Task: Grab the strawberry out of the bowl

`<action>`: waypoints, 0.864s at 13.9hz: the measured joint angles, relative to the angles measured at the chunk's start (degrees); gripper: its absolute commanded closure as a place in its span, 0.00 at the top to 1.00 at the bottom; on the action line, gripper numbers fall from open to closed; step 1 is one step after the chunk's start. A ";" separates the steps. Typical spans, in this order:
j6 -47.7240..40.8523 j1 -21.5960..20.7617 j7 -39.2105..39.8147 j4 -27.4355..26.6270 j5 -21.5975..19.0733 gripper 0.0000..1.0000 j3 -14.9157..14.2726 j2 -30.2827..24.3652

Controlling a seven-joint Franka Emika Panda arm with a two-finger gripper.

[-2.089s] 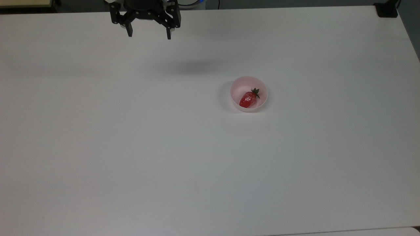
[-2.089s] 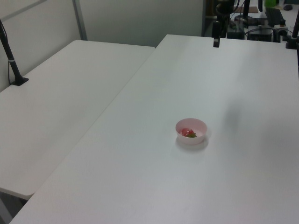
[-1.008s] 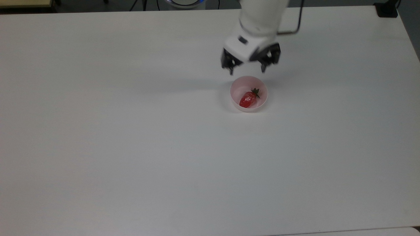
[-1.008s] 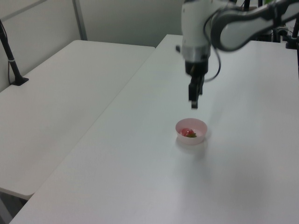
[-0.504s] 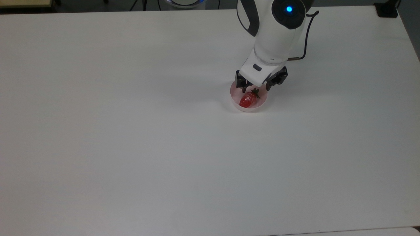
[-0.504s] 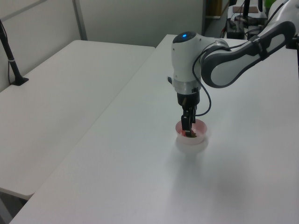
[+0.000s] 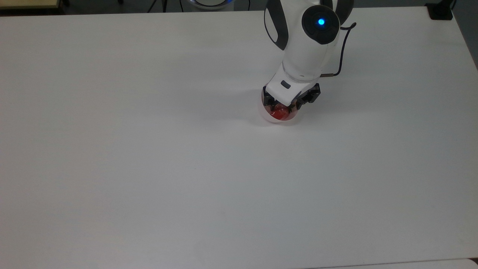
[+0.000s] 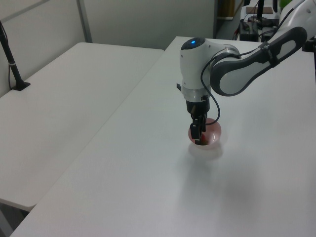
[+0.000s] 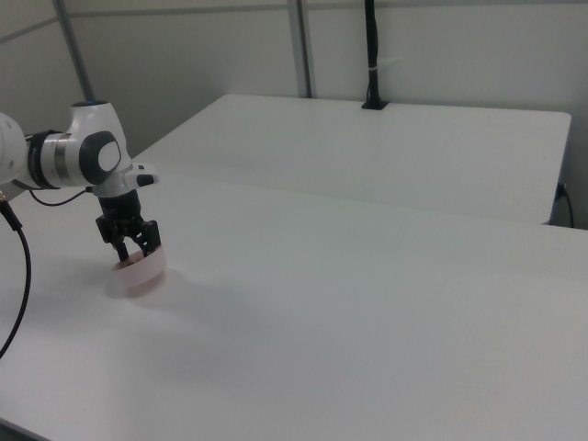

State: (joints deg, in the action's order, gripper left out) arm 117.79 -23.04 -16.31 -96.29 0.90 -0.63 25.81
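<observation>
Since the pincer is down in the bowl, go slow and read these lines first.

Top view, how to do it: Keep the pincer (image 7: 284, 107) straight over the strawberry (image 7: 279, 113). Close its two fingers softly on the fat red part, not on the green cap. Do not push the bowl (image 7: 266, 116) sideways; it looks light and could slide on the counter (image 7: 149, 157).

Top view, where it lies: The strawberry lies inside the bowl, right under the pincer. You see red between the two dark fingers. One finger is on the top view's left of it, the other on the top view's right.

Left view, pincer: The pincer (image 8: 199, 137) reaches down into the bowl (image 8: 213, 139). A bit of red shows at its tip.

Right view, pincer: The pincer (image 9: 133, 244) is spread apart here, a finger on each side over the bowl (image 9: 142, 273). It has not closed on anything, I judge.

Right view, next: Squeeze only until the berry is held, then lift straight up.
</observation>
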 measured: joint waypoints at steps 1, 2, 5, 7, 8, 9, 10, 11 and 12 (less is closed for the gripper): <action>0.00 0.03 0.00 0.00 0.00 0.76 0.00 0.20; 0.00 0.06 0.00 0.04 0.00 0.77 0.00 0.24; 0.00 0.13 0.00 0.58 0.00 0.80 -0.67 0.10; 0.00 0.13 0.00 1.10 0.00 0.80 -1.04 -0.24; 0.00 0.13 0.00 1.26 0.00 0.81 -1.20 -0.68; -0.12 0.13 0.00 1.27 0.00 0.81 -1.33 -1.14; -0.65 0.14 0.02 1.27 0.00 0.81 -1.49 -1.50; -1.76 0.16 0.33 1.27 0.00 0.81 -1.79 -1.92; -3.03 0.16 1.02 1.27 0.00 0.81 -2.15 -2.32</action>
State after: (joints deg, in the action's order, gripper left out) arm 114.76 -22.87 -15.30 -95.02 0.90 -2.79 23.49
